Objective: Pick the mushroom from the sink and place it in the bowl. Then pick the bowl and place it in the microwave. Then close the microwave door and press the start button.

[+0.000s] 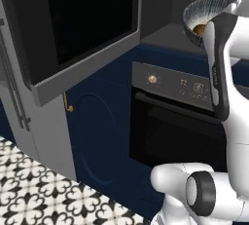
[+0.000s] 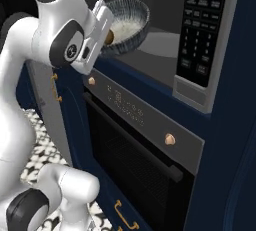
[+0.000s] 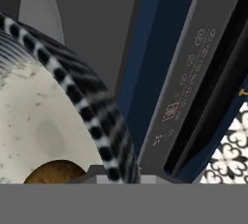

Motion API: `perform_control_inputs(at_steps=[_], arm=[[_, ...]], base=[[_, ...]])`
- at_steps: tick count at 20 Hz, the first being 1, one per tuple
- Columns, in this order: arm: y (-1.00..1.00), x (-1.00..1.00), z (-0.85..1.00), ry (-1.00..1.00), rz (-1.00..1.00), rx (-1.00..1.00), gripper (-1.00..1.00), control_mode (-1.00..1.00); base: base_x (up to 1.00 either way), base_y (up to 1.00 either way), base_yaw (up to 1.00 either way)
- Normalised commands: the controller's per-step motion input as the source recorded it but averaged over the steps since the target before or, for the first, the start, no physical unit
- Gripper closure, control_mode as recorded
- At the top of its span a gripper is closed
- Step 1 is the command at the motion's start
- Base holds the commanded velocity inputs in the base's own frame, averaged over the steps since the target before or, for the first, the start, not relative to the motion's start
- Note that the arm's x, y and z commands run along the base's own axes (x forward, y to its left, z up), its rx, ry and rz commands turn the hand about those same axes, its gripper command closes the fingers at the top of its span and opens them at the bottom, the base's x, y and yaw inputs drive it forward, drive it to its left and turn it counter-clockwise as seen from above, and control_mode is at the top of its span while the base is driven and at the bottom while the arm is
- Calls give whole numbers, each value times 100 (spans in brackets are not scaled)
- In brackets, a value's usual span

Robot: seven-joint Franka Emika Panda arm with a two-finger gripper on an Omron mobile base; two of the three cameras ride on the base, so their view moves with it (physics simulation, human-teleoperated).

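The open microwave (image 2: pixel 165 35) sits above a black oven (image 1: pixel 180 121), its door (image 1: pixel 73 29) swung wide to the left. The bowl (image 2: pixel 127 22), carrying the mushroom (image 1: pixel 198 28), hangs tilted at the cavity's front edge and could spill or clip the frame. The gripper (image 2: pixel 107 27) appears nearly closed, pinching the bowl's rim.

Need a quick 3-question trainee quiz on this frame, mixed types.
1. True or false: the mushroom lies in the bowl.
2. The microwave door is: A) open B) shut.
3. Fill in: the bowl, held at its rim by the gripper, is at the mouth of the ___ cavity, above the oven.

Key: 1 true; 2 A; 3 microwave.
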Motion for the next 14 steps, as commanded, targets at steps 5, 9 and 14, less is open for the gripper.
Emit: perform_control_inputs(at_steps=[5,9,14], arm=[[-50,77,0,3,0,0,100,-100],[-49,85,0,4,0,0,100,-100],[-48,74,-2,4,1,0,100,-100]], base=[[0,0,0],[0,0,0],[0,0,0]])
